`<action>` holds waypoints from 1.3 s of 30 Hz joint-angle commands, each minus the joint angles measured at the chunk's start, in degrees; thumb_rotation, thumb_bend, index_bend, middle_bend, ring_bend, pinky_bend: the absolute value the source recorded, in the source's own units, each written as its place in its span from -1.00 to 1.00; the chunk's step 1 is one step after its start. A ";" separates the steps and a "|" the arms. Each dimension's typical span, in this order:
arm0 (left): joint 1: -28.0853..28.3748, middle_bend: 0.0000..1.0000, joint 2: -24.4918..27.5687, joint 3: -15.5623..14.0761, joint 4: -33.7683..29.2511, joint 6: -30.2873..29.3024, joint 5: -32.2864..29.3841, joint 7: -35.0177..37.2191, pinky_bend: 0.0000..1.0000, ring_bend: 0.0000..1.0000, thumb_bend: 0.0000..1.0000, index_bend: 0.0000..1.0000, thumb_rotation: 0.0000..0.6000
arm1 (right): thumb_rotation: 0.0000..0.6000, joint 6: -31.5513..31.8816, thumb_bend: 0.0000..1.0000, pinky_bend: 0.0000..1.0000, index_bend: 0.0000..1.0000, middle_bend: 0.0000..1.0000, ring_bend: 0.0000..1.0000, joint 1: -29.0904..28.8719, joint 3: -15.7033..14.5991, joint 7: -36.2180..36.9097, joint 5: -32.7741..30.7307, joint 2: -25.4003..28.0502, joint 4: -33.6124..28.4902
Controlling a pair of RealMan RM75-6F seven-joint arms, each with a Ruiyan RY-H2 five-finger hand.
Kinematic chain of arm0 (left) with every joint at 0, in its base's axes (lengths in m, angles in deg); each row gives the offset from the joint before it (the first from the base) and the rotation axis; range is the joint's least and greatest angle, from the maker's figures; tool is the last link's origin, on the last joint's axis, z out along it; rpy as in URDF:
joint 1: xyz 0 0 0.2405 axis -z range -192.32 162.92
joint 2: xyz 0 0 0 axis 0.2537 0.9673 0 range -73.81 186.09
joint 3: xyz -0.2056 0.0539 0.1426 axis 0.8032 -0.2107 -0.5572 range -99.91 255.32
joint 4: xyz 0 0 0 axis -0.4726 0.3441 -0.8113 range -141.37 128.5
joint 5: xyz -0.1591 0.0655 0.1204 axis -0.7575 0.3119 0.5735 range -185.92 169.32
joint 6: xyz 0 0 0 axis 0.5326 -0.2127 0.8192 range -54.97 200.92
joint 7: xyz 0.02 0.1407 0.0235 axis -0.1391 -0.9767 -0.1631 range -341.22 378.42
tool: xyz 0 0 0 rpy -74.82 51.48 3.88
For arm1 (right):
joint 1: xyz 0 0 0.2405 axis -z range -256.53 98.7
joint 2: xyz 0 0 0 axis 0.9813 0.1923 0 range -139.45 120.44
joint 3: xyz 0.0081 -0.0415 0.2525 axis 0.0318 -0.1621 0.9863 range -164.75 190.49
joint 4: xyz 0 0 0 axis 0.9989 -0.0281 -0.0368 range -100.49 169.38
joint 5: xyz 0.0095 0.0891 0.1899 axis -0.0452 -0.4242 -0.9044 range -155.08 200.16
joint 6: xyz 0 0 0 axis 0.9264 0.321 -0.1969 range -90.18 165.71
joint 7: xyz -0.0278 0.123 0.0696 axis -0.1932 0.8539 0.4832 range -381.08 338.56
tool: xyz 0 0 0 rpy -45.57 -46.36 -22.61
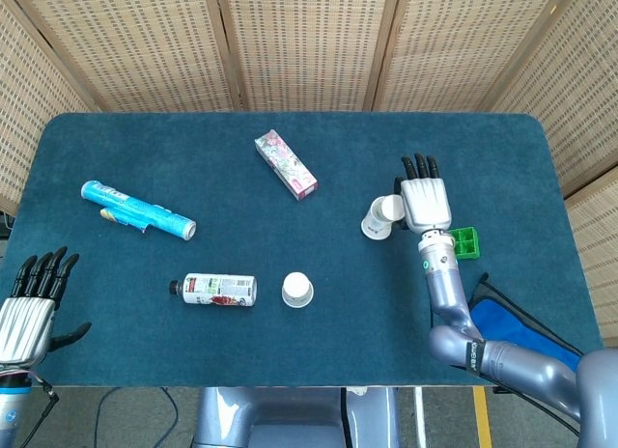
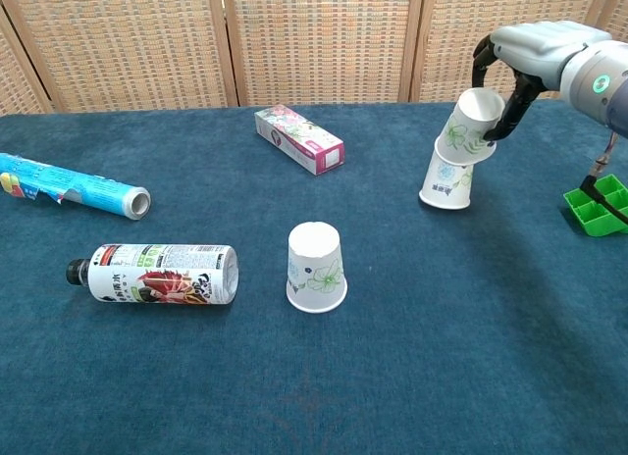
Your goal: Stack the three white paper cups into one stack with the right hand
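Silver-grey metallic shells on the right hand [image 1: 426,204] and left hand [image 1: 23,320], with a ribbed, plated back and slim black fingers [image 1: 417,165] at the 12 o'clock end of each palm. Smooth rounded silver-blue tube segments along the right forearm [image 1: 443,284], with a small green-lit round mark just below the wrist and a dark band with pale lettering at the elbow joint toward 5 o'clock. Same pale grey casing and a green-ringed round emblem near the wrist in the chest view [image 2: 549,45].

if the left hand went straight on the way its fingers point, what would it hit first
Probably the woven screen behind the table: the left hand sits above the table's near-left corner, fingers pointing along its left edge, so the way there looks free, though depth is unclear.
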 commanded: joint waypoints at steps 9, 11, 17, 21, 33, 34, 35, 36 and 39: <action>0.13 -1.00 0.00 -0.22 0.07 0.36 0.07 0.03 -1.00 -1.00 -0.98 -1.00 1.00 | 1.00 0.45 -0.40 -0.76 0.21 -0.58 -0.89 -0.11 -1.36 -5.58 -4.37 3.13 -7.01; 0.15 -1.00 0.00 -0.27 0.09 0.39 0.15 0.11 -1.00 -1.00 -0.98 -1.00 1.00 | 1.00 0.68 -0.40 -0.76 0.21 -0.58 -0.89 -0.21 -1.49 -5.89 -4.68 3.38 -7.56; 0.12 -1.00 -0.02 -0.47 0.09 0.29 0.51 0.15 -1.00 -1.00 -0.98 -1.00 1.00 | 1.00 0.09 -0.40 -0.76 0.18 -0.60 -0.89 -1.11 -1.51 -5.80 -5.52 3.08 -6.45; 0.25 -1.00 -0.12 -0.51 0.12 0.57 0.47 -0.09 -1.00 -1.00 -0.98 -1.00 1.00 | 1.00 0.04 -0.41 -0.76 0.07 -0.67 -0.89 -1.48 -1.74 -4.90 -4.62 2.45 -5.40; 0.33 -1.00 -0.29 -0.54 0.20 0.78 0.28 -0.18 -1.00 -1.00 -0.98 -1.00 1.00 | 1.00 0.80 -0.51 -0.78 -0.38 -0.82 -0.92 -1.17 -2.94 -3.96 -3.20 2.71 -5.92; 0.32 -1.00 -0.25 -0.53 0.18 0.74 0.28 -0.12 -1.00 -1.00 -0.98 -1.00 1.00 | 1.00 1.07 -0.51 -0.79 -0.38 -0.82 -0.92 -0.98 -3.15 -3.93 -2.89 3.01 -6.48; 0.31 -1.00 -0.24 -0.53 0.18 0.71 0.29 -0.10 -1.00 -1.00 -0.98 -1.00 1.00 | 1.00 1.20 -0.51 -0.79 -0.38 -0.82 -0.92 -0.86 -3.27 -3.91 -2.75 3.19 -6.81; 0.31 -1.00 -0.22 -0.52 0.19 0.68 0.29 -0.07 -1.00 -1.00 -0.98 -1.00 1.00 | 1.00 1.32 -0.51 -0.79 -0.38 -0.82 -0.92 -0.74 -3.38 -3.88 -2.58 3.40 -7.20; 0.33 -1.00 -0.12 -0.43 0.25 0.76 0.06 0.17 -1.00 -1.00 -0.98 -1.00 1.00 | 1.00 2.53 -0.51 -0.79 -0.37 -0.82 -0.92 0.16 -4.19 -3.61 -0.86 4.83 -9.91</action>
